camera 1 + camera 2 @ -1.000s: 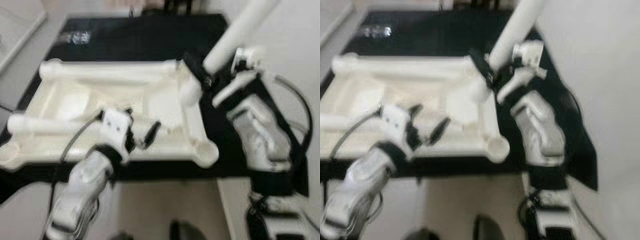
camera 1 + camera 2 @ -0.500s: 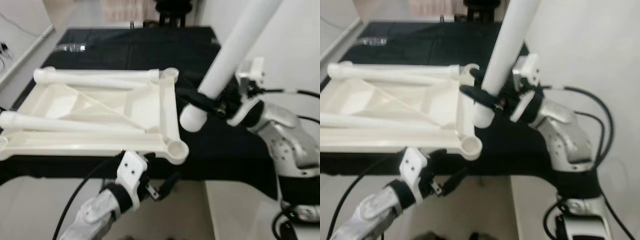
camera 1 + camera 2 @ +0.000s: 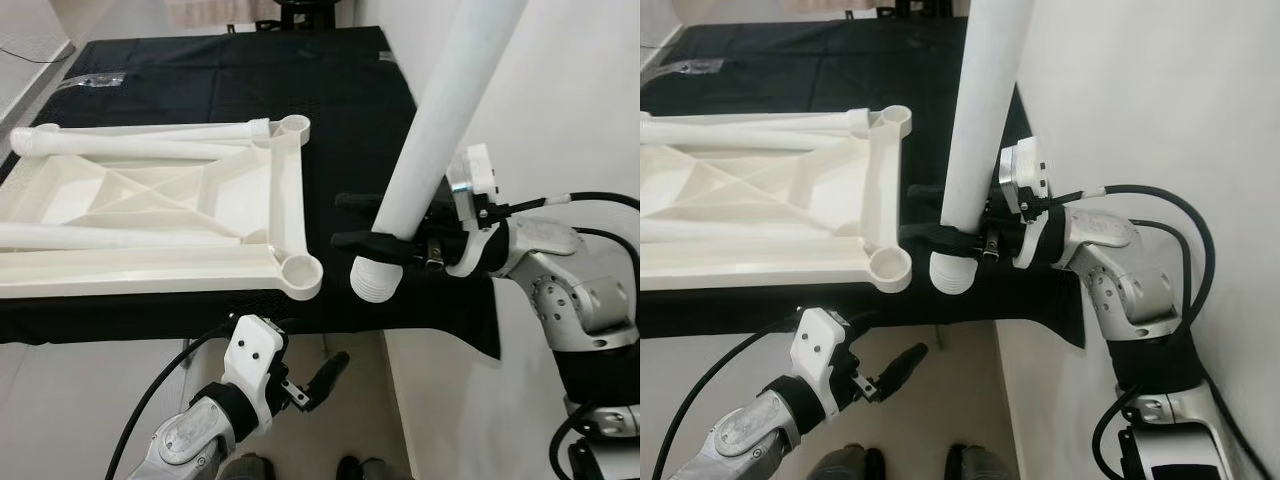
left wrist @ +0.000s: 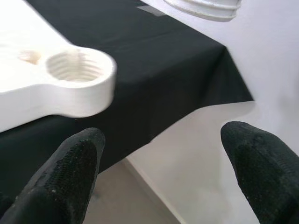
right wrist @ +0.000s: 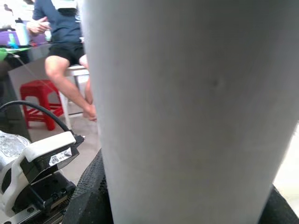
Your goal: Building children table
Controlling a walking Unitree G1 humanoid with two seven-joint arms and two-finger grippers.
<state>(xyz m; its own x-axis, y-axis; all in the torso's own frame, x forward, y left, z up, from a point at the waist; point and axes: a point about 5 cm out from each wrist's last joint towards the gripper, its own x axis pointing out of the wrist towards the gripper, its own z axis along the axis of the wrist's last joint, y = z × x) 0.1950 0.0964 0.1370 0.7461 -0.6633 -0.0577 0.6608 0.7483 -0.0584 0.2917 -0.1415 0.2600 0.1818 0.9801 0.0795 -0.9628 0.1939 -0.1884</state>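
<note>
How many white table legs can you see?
4. One leg is held nearly upright in the right gripper. Three lie on the upturned tabletop: two along its far edge, one nearer. More may be hidden.

table frame (image 3: 150,215): white moulded plastic, smooth, slight sheen | table leg (image 3: 440,120): white plastic tube, matt, ribbed thread at end | cloth (image 3: 340,120): black woven fabric, matt | fingers (image 4: 70,172): black, pebbled rubber-like texture | floor (image 3: 60,400): pale, smooth

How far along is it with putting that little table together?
Early on. The white tabletop lies upside down on the black cloth, its near corner socket empty. The right gripper holds one leg beside it, not screwed in. Three more legs lie loose on top.
</note>
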